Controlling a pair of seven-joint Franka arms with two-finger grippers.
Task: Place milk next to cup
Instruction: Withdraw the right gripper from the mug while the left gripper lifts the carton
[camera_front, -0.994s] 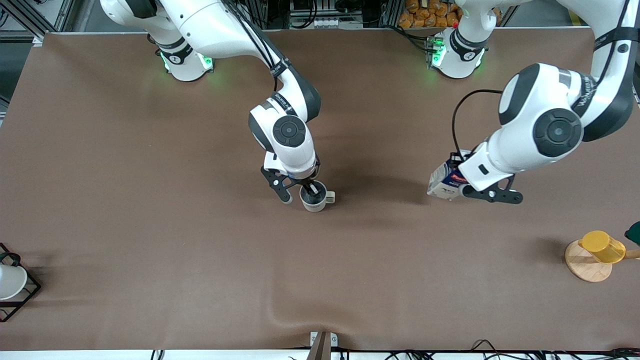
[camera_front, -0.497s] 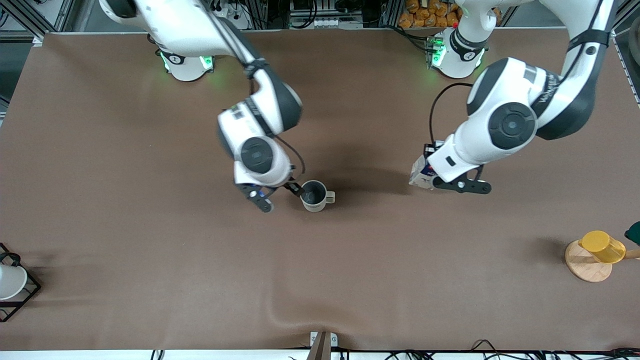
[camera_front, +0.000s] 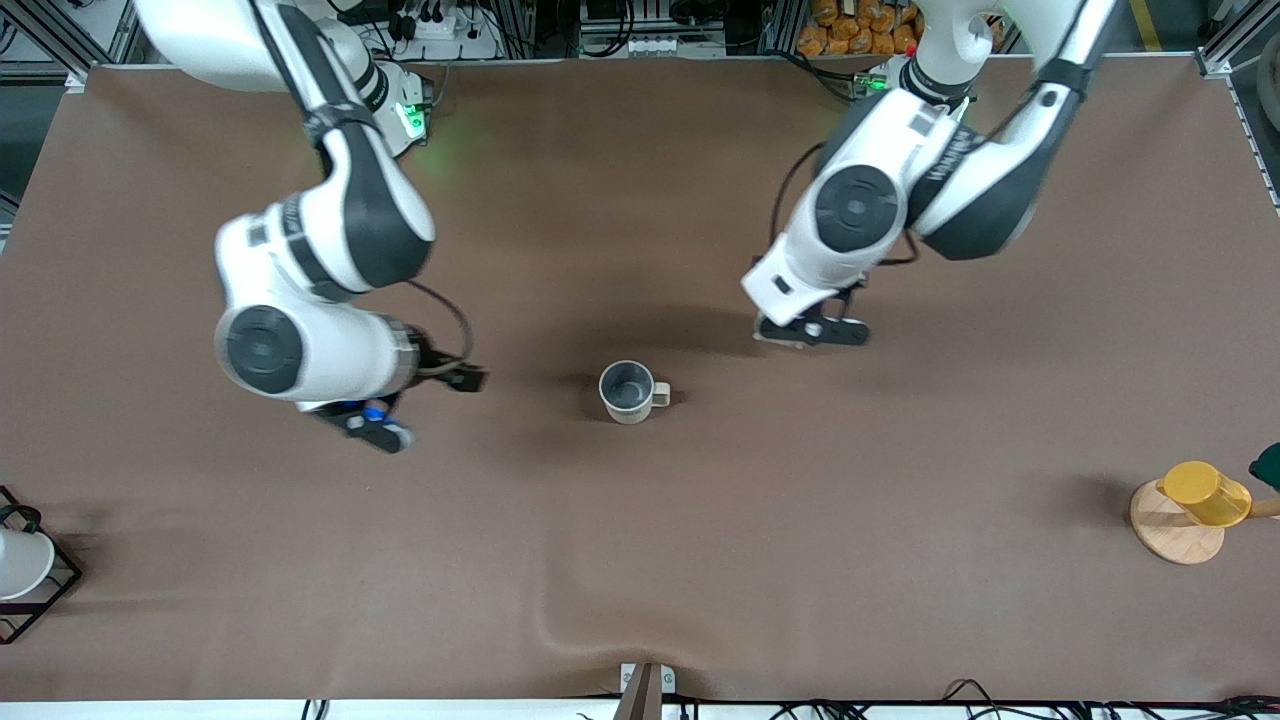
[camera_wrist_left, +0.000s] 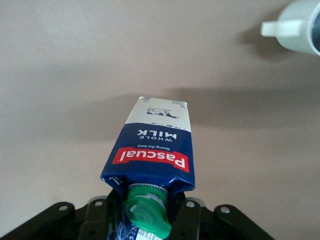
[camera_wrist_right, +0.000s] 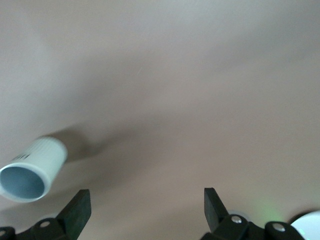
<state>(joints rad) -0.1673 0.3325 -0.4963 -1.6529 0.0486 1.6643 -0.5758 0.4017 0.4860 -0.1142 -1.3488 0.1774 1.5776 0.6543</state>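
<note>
Right hand (camera_front: 415, 405): fingers spread, holding nothing, over bare tabletop (camera_front: 640, 560) toward the right arm's end. Cup (camera_front: 628, 391): upright mid-tabletop, untouched. Left hand (camera_front: 808, 332): clenched on the milk (camera_wrist_left: 152, 152), held aloft, apart from the cup.

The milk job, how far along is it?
Done: the cup stands alone mid-table, and the right end effector hangs open and empty. In hand: the left end effector holds the milk in the air, not yet at the cup. Left: setting the milk down beside the cup and letting go.
</note>
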